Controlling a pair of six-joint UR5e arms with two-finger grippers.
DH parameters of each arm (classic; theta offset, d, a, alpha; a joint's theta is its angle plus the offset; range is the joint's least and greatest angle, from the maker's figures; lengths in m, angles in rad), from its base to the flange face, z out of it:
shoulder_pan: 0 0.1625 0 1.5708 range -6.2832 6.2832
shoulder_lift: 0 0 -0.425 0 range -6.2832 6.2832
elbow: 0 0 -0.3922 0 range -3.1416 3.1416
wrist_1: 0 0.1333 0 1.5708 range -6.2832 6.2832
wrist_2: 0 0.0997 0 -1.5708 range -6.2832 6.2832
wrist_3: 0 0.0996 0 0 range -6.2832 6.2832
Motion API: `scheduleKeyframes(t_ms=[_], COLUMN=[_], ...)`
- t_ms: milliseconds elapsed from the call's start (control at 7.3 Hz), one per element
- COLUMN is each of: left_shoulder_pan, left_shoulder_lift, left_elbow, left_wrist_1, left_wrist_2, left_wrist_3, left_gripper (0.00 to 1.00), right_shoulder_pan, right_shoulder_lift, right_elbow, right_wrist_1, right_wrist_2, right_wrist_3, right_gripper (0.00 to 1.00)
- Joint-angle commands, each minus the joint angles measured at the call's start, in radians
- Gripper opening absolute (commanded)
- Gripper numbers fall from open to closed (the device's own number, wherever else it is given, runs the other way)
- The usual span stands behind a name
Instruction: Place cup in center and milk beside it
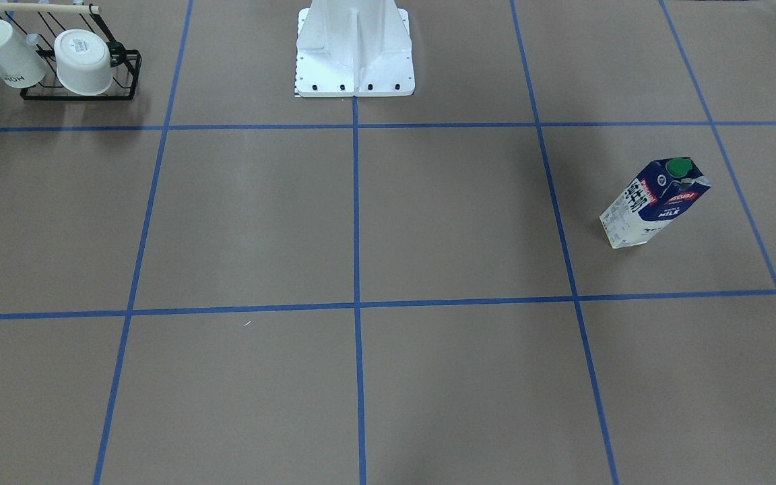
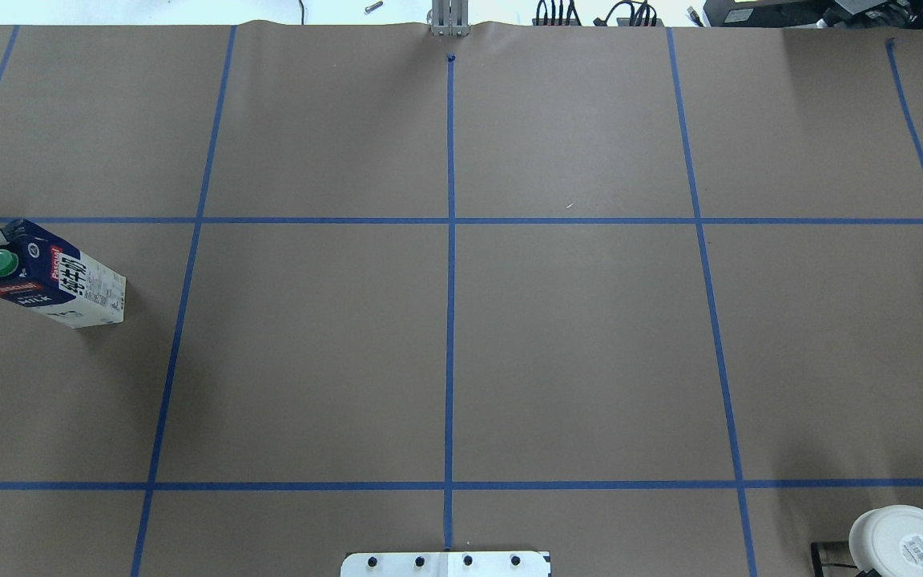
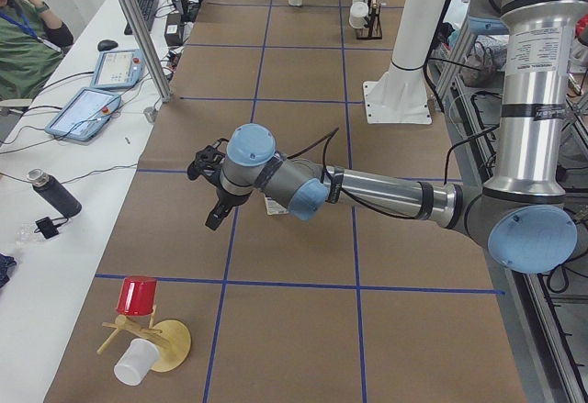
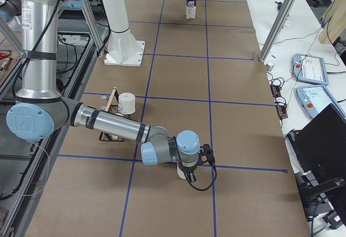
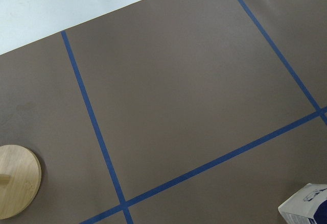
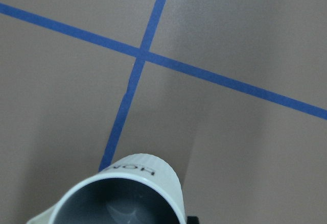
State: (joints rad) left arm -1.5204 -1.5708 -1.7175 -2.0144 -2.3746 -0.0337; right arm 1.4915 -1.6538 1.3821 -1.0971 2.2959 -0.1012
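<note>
The milk (image 1: pixel 657 202) stands upright in a side square on my left, also in the overhead view (image 2: pixel 49 276); a corner of it shows in the left wrist view (image 5: pixel 306 207). In the exterior left view my left gripper (image 3: pixel 211 196) hangs just beside it, and it is open. The cup (image 6: pixel 125 191), white with a dark grey inside, fills the bottom of the right wrist view, next to a tape crossing. In the exterior right view the cup (image 4: pixel 181 171) sits under my right gripper (image 4: pixel 205 155), whose state I cannot tell. The center (image 2: pixel 309 344) is bare.
A black wire rack (image 1: pixel 125 74) at my right rear holds a tall white mug (image 1: pixel 4 54) and a handleless white cup (image 1: pixel 83 62). A wooden stand (image 3: pixel 170 343) with a red cup (image 3: pixel 138 295) and a white cup stands at the left end. The robot base (image 1: pixel 354 60) is at the rear middle.
</note>
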Motion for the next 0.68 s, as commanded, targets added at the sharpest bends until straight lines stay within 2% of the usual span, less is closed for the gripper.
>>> scheduleKeyframes(t_ms=[0,137,274,548], left_shoulder_pan=[-0.001,0.000,0.000,0.000], left_shoulder_lift=[0.000,0.000,0.000,0.000], left_elbow=[0.006,0.006,0.009,0.015], left_wrist_1=[-0.001,-0.001,-0.001,0.000], left_wrist_2=[0.000,0.000,0.000,0.000], left_wrist_3=[0.000,0.000,-0.002,-0.003], left_gripper=[0.99,0.99,0.99,0.99], right_shoulder_pan=[0.045,0.046,0.046,0.009], right_shoulder_lift=[0.015,0.022,0.055,0.060], right_elbow=[0.085,0.166,0.242,0.358], right_wrist_1=[-0.106,-0.178,-0.278,-0.297], right_wrist_2=[0.061,0.071,0.086,0.093], right_wrist_3=[0.011,0.018,0.100,0.440], right_gripper=[0.00,0.00,0.00,0.00])
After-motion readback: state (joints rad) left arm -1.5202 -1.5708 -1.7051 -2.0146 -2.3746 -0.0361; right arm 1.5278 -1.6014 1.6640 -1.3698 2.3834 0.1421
